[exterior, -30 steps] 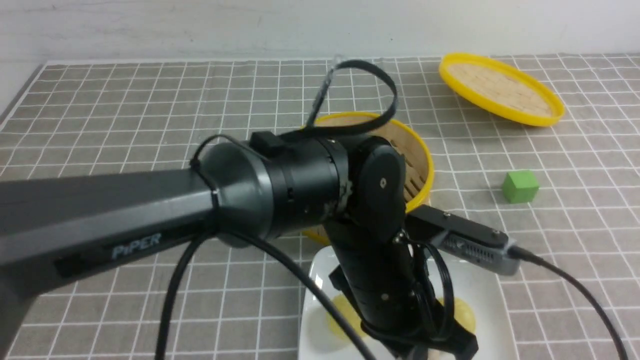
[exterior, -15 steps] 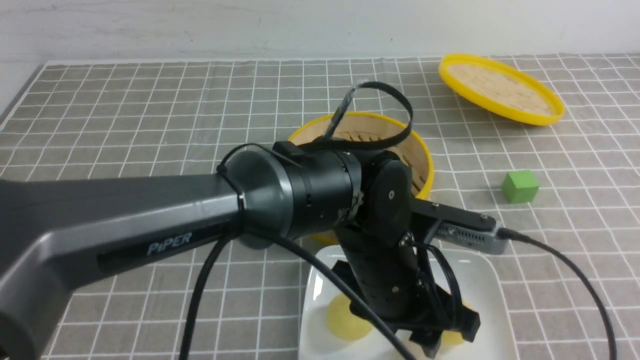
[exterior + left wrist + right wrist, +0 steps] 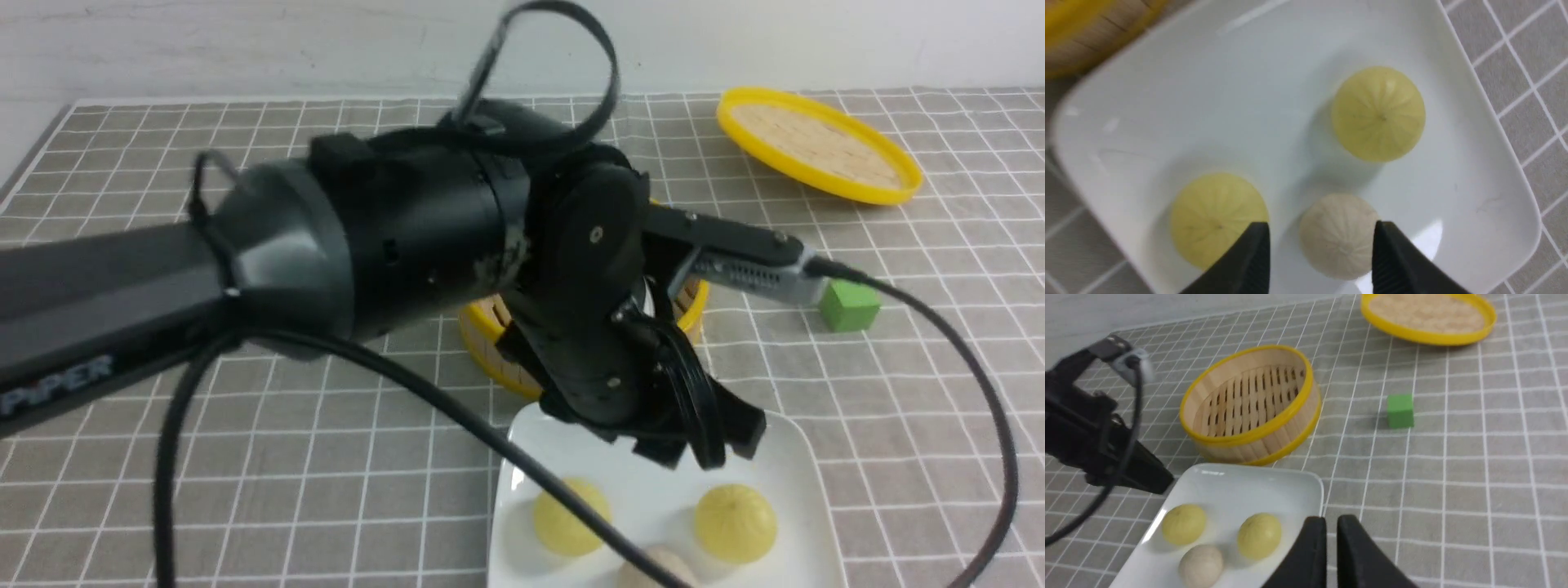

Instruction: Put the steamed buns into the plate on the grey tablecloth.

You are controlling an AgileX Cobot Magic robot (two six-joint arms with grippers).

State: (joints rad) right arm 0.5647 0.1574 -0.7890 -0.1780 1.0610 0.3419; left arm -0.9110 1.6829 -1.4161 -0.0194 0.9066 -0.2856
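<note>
Buns (image 3: 1378, 114) all sat in the plate (image 3: 1208, 102): two yellow and one beige bun (image 3: 1337, 232), each apart from the others. The plate lay on the cloth (image 3: 1474, 457), at the near side. My left gripper (image 3: 1321, 230) hung above the plate, jaws spread wide and gripping nothing. In the wrist view the beige bun showed between my fingers (image 3: 1257, 249), with the nearer yellow bun (image 3: 1208, 208) just beside one of them.

My right gripper (image 3: 1332, 522) hung high above the table, jaws pressed together bar a sliver, empty.

Around me, the steamer (image 3: 1274, 445) stood just beside the plate's far edge. From the front my own left arm (image 3: 122, 278) hid most of it. A black cable (image 3: 441, 408) swung across the plate's far-left corner and over one yellow bun in that view.

The cube (image 3: 1400, 411) stood right of the steamer, well apart from the plate. The lid (image 3: 1427, 312) lay farther back on the right, near the cloth's back edge.

As for room, open cloth ran wide to the left of the steamer, out to the left and back edges. A fair stretch also lay between the plate's right rim and the cube. Inside the plate, the far end was bare white, and the buns sat around the middle.
</note>
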